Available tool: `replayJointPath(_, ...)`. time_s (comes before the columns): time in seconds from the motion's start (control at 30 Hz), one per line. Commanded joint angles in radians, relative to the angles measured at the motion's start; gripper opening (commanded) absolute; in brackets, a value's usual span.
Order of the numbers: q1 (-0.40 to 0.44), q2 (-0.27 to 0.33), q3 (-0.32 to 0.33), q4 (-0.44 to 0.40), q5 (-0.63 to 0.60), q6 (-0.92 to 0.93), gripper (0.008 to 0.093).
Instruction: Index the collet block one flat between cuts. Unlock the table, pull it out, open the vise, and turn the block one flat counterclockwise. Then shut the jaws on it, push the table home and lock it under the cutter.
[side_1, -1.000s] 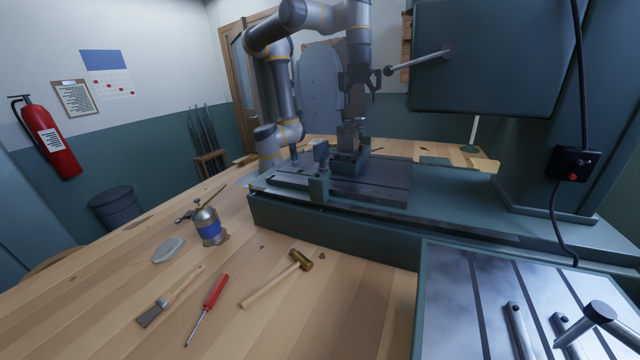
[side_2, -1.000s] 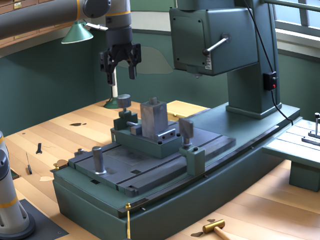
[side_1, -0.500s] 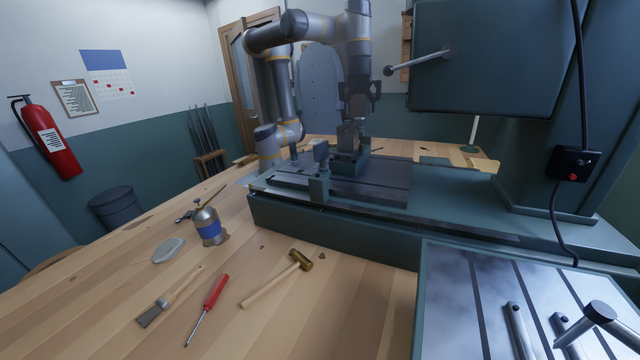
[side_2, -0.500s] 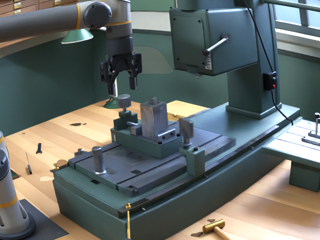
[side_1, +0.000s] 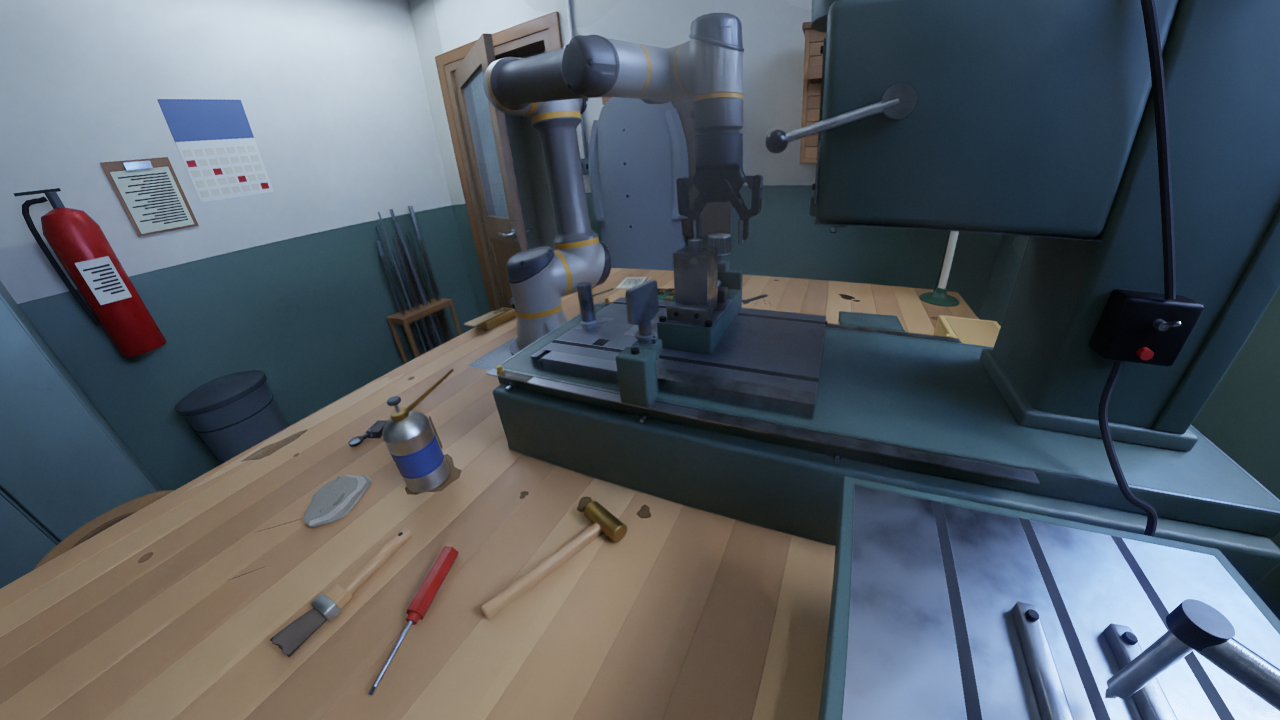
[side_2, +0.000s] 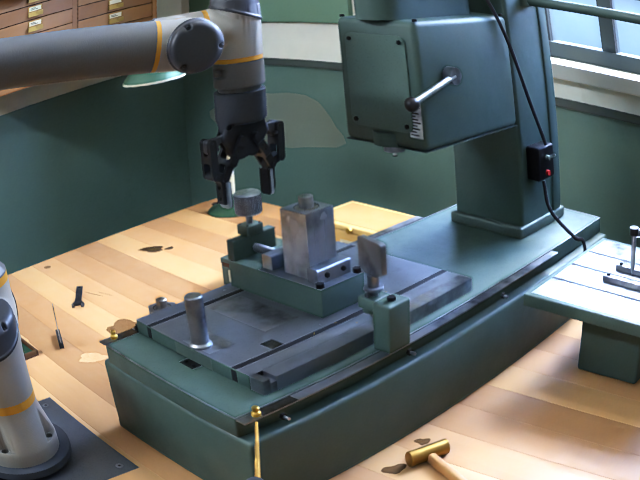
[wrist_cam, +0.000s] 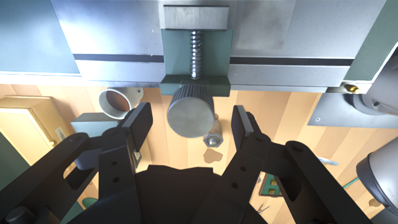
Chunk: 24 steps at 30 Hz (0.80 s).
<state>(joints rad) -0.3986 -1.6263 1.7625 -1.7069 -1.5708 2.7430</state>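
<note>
The grey collet block (side_2: 308, 238) stands upright in the green vise (side_2: 294, 279) on the sliding table (side_2: 289, 325), which sits well out from under the cutter head (side_2: 429, 77). The knurled vise knob (side_2: 247, 201) (wrist_cam: 191, 110) tops the vise's far end, and my gripper (side_2: 244, 188) (wrist_cam: 192, 122) hangs open and empty just above it, a finger on either side. The threaded screw (wrist_cam: 196, 54) runs from the knob to the moving jaw (wrist_cam: 195, 17). The table lock lever (side_2: 373, 261) stands on its green post at the table's near edge, and a grey pull post (side_2: 196, 320) rises near the table's left end.
The cutter head's feed lever (side_2: 431, 90) sticks out to the right of my arm. A white cup (wrist_cam: 118, 101) and a hex nut (wrist_cam: 213, 140) lie on the bench beneath the knob. A brass hammer (side_1: 555, 555), screwdriver (side_1: 416, 613) and oil can (side_1: 413, 448) lie on the near bench.
</note>
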Motion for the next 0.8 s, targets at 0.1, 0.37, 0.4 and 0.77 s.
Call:
replayJointPath(0.1,0.000,0.002,0.013,-0.016,0.000,0.000,0.0780)
replayJointPath(0.37,0.000,0.005,0.030,-0.037,0.000,0.000,0.0780)
replayJointPath(0.4,0.000,0.005,0.032,-0.038,0.000,0.000,0.0780)
replayJointPath(0.77,0.000,0.005,0.034,-0.042,0.000,0.000,0.0780)
